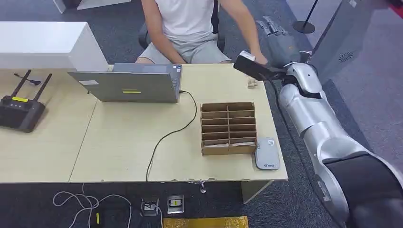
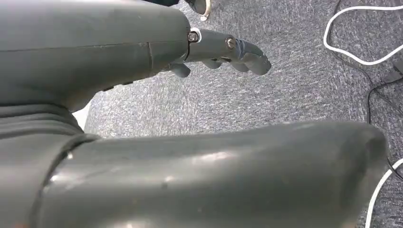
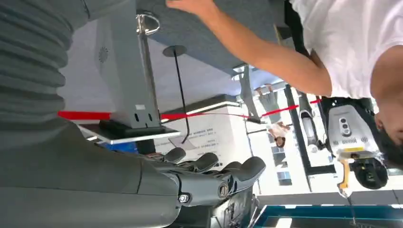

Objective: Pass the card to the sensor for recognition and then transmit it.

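My right hand (image 1: 275,31) is raised past the table's far right corner, fingers stretched out and apart, holding nothing. The right wrist view shows the same bare fingers (image 3: 214,173) in the air. A seated person (image 1: 190,23) reaches a hand (image 1: 260,59) to my right wrist; their arm (image 3: 266,52) crosses the right wrist view. The grey card sensor (image 1: 267,153) lies flat near the table's front right corner. My left hand (image 2: 223,50) hangs over grey carpet, fingers loosely extended and holding nothing.
A cardboard slotted organizer (image 1: 228,128) stands just left of the sensor. A grey laptop (image 1: 133,83) with a black cable sits mid-table, a black router (image 1: 19,111) at far left. A small beige object (image 1: 252,83) lies near the table's (image 1: 123,142) far right edge.
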Robot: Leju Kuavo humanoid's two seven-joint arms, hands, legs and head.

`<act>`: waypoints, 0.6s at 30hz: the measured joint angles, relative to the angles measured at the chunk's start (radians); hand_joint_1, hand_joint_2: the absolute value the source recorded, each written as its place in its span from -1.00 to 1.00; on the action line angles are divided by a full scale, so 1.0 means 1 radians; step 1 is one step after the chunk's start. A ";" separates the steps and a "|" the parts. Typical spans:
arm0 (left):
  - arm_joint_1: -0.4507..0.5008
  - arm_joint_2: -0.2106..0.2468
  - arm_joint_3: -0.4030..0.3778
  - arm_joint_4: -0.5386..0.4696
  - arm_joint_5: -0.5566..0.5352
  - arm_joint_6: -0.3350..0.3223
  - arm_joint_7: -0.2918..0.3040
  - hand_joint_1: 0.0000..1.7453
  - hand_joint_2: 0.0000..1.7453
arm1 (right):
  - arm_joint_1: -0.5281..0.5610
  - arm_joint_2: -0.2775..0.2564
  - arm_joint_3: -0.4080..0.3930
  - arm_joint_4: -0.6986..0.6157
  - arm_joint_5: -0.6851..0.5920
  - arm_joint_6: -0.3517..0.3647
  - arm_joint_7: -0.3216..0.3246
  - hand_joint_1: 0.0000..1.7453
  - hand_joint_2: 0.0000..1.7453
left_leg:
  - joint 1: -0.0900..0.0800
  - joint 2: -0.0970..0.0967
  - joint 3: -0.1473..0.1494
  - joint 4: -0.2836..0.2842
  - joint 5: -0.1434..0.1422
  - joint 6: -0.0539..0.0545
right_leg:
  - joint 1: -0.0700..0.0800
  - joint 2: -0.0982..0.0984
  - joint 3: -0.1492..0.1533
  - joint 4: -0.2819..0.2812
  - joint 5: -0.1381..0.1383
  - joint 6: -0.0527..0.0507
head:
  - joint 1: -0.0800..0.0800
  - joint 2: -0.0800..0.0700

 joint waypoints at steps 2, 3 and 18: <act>0.003 0.000 0.000 0.000 0.006 0.004 0.000 -1.00 -1.00 | -0.003 -0.001 -0.022 -0.002 -0.086 -0.008 -0.030 -1.00 1.00 | 0.000 0.000 0.000 0.000 0.000 0.000 | 0.000 0.000 0.000 0.000 0.000 0.000 | 0.000 0.000; 0.004 0.000 0.000 0.000 0.008 0.008 0.000 -1.00 -1.00 | -0.003 -0.001 -0.032 -0.006 -0.115 -0.003 -0.043 -1.00 1.00 | 0.000 0.000 0.000 0.000 0.000 0.000 | 0.000 0.000 0.000 0.000 0.000 0.000 | 0.000 0.000; 0.022 0.000 0.000 0.000 0.054 0.023 -0.001 -1.00 -1.00 | 0.328 -0.124 -0.131 -0.603 -0.721 0.391 0.093 -1.00 1.00 | 0.000 0.001 0.002 0.000 -0.001 0.000 | 0.000 0.001 0.000 -0.001 0.000 0.000 | 0.000 0.000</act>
